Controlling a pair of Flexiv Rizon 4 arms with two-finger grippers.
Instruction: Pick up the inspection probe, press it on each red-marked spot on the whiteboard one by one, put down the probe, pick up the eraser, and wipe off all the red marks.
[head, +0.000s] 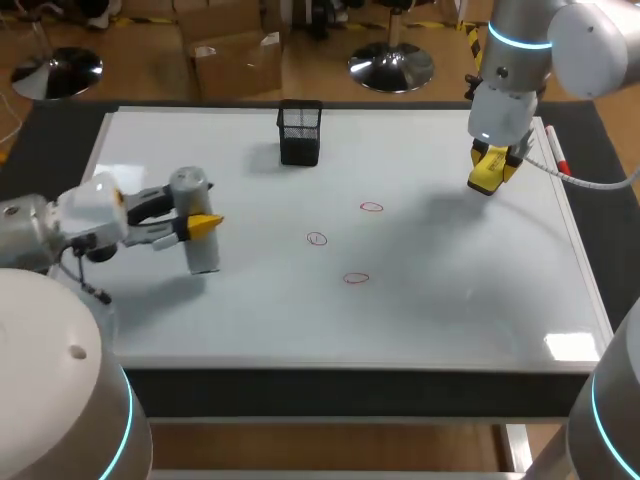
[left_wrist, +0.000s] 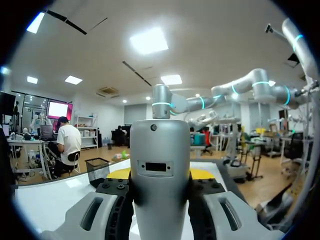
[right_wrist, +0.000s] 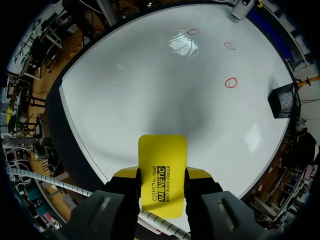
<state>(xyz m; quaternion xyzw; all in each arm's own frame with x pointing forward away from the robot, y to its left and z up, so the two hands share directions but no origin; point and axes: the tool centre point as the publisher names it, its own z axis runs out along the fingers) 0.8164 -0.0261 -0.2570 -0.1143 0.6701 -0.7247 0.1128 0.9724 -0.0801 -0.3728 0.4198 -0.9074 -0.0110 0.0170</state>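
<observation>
L arm comes in from the left. The left gripper (head: 201, 224) is clamped on the probe (head: 203, 252), a grey cylinder standing roughly upright, w/ fingers on 2 opposite sides at about mid-height. Left wrist view agrees: the probe body fills the gap btwn the fingers, and the yellow tips just show either side behind it. The probe is over the left part of the whiteboard (head: 450, 310). Its lower end is well clear of the surface, not touching it. It is well apart from the red marks (head: 372, 207) (head: 317, 238) (head: 357, 278), 3 small circles near the board's middle: one farther back & to the right, one central, one nearer the front edge. All 3 unwiped.

R arm enters from the right. The right gripper (head: 490, 172) hangs over the board's far right area, pointing down, pinching the eraser (right_wrist: 161, 172) btwn both fingers. The eraser is a flat yellow block w/ black print, sticking out ahead of the tips. In the right wrist view the 3 marks lie well ahead of the eraser, none under it.

A black mesh basket (head: 300, 131) stands near the board's far edge, a bit left of middle. A marker pen (head: 553, 150) w/ red on it lies along the right rim, just beside the right gripper
</observation>
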